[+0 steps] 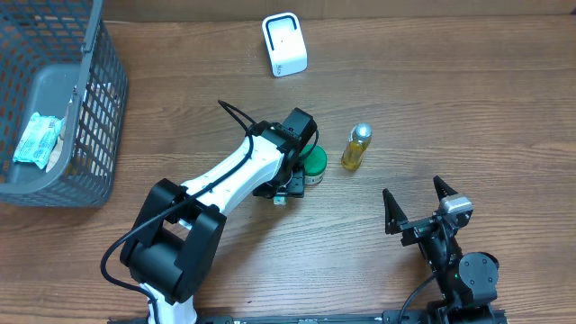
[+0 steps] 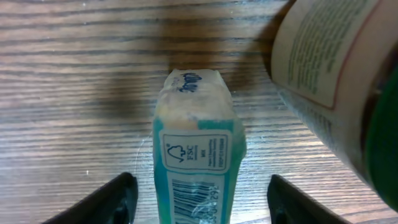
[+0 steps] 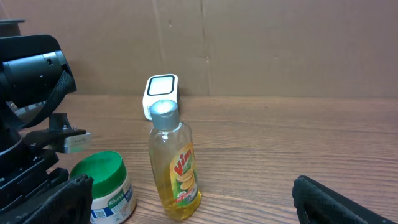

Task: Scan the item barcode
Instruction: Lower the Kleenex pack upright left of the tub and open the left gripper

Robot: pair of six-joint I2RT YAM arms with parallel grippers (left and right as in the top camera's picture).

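Left wrist view: tissue pack (image 2: 196, 162) was pictured ungripped inside the parted left end effector (image 2: 200, 182); right end effector (image 1: 411, 186) was spread wide, empty.

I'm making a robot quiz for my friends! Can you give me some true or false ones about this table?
1. The yellow bottle stands upright. True.
2. The jar has a red lid. False: its lid is green.
3. The right end effector holds the bottle. False: it is open and empty, away from the bottle.
4. A small packet lies in the grey basket. True.
5. The left end effector is open around a barcoded pack. True.
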